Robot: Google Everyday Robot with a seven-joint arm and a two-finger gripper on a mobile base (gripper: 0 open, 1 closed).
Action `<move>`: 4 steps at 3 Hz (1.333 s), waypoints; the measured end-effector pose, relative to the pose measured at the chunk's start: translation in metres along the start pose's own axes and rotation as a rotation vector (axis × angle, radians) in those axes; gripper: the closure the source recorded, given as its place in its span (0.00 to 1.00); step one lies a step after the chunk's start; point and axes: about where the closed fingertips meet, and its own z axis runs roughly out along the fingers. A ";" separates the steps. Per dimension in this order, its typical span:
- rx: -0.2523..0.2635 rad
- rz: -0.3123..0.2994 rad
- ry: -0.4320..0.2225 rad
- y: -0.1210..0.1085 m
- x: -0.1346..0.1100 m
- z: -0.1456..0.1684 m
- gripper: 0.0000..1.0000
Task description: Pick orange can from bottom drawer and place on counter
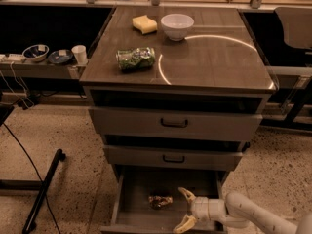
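The orange can [160, 201] lies on its side on the floor of the open bottom drawer [131, 213]. My gripper [186, 210] is inside the drawer, just right of the can and apart from it, with its two pale fingers [186, 194] spread open and empty. The white arm runs off to the lower right. The counter [214, 62] with its bright circular arc is above, at the top of the cabinet.
On the counter lie a green-patterned can [136, 59], a yellow sponge [145, 24] and a white bowl [177, 26]. Two shallower drawers [174, 124] with dark handles sit above. A side shelf at left holds bowls [35, 51] and a cup [79, 54]. A black stand leg [43, 191] crosses the floor.
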 end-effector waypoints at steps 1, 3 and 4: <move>0.083 -0.025 0.001 -0.030 0.013 0.017 0.00; 0.206 -0.191 0.139 -0.074 0.045 0.057 0.00; 0.178 -0.190 0.188 -0.083 0.052 0.085 0.00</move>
